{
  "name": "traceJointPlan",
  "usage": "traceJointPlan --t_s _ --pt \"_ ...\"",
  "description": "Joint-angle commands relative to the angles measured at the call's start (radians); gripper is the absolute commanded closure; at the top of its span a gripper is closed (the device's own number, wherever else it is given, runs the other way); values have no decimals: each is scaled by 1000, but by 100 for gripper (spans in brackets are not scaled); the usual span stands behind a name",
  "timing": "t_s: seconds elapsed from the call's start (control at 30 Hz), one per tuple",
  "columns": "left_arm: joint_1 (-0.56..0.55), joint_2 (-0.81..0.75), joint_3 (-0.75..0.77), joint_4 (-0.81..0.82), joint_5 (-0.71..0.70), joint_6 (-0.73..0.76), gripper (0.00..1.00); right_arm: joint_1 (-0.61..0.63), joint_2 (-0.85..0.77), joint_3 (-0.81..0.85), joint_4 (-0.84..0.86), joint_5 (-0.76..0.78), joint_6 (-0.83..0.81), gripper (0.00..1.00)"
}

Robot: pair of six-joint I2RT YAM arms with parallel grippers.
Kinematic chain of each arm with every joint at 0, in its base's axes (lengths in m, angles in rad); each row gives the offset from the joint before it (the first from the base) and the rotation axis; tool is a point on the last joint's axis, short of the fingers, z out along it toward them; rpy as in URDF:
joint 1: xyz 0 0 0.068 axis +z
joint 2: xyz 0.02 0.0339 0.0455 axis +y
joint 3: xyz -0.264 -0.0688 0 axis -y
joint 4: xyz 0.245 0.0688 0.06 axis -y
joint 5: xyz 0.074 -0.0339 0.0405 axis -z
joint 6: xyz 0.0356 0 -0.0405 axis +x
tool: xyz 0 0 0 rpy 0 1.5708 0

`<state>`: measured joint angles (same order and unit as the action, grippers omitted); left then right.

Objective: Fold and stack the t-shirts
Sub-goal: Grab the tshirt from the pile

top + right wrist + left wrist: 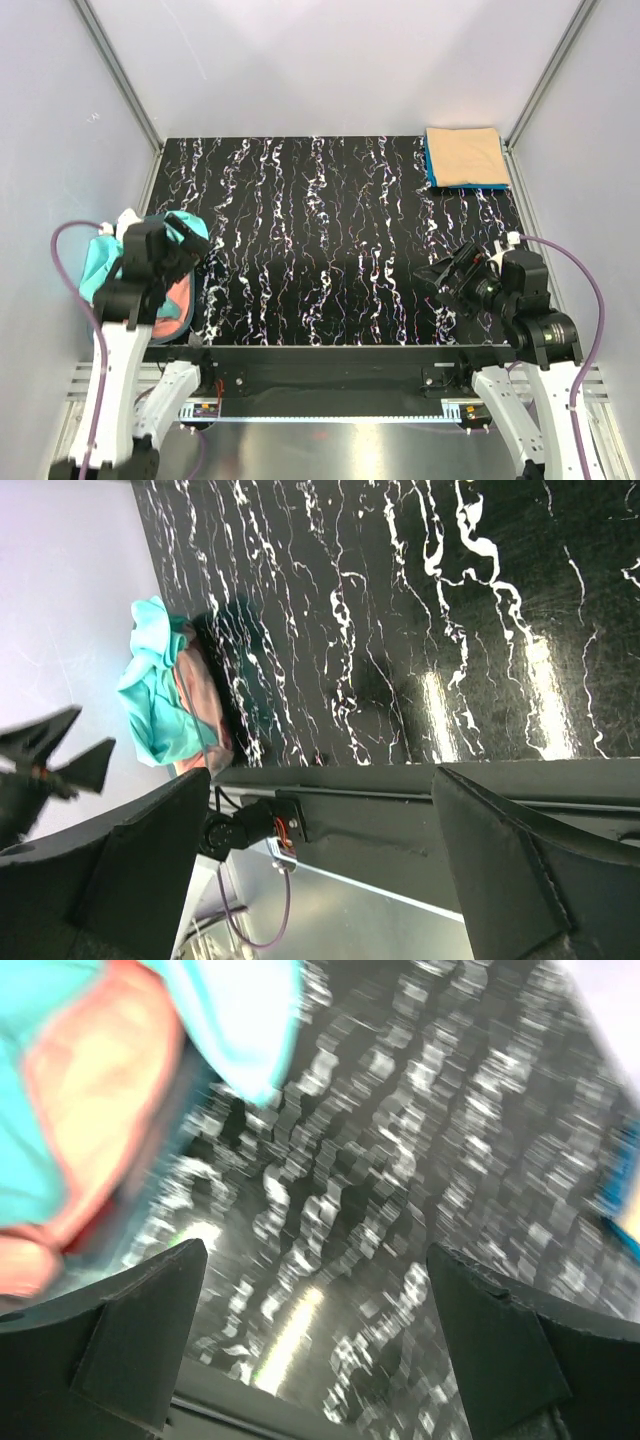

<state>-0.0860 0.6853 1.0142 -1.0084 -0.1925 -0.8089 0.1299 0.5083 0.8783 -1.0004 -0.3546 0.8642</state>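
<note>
Seen from above, the table fills the middle. At its one o'clock corner, far right, lie two folded t-shirts: the upper t-shirt rests squarely on the lower t-shirt, which shows only along the left and near edges. At eight o'clock, by the near left edge, sits a heap of unfolded t-shirts, reaching out past the table's left side. The left arm stands over that heap. The right arm stands at four o'clock, well apart from both piles.

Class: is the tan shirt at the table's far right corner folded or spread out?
Folded: the tan shirt is a compact rectangle, no sleeves showing, atop a blue shirt.
</note>
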Motion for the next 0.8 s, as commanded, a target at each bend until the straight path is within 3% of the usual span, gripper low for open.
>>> traceJointPlan --t_s 0.0,0.1,0.27,0.43,0.63,0.73,0.77 --pt "21 219 93 -21 -209 34 1 -4 61 50 2 -58 -42 0" --pt "63 362 145 25 -234 30 2 -4 76 63 3 -66 -76 0" --pt "161 539 219 68 -274 27 9 -3 84 143 -46 58 -165 0" --pt "296 739 227 161 -124 -51 17 -4 75 192 -69 127 -197 0" --pt "391 816 144 344 7 -107 17 -4 79 203 -79 219 -235 0" --pt "425 842 118 393 42 -99 32 -4 110 225 -80 230 -255 0" --pt "427 846 116 404 48 -89 42 -4 127 228 -80 230 -263 0"
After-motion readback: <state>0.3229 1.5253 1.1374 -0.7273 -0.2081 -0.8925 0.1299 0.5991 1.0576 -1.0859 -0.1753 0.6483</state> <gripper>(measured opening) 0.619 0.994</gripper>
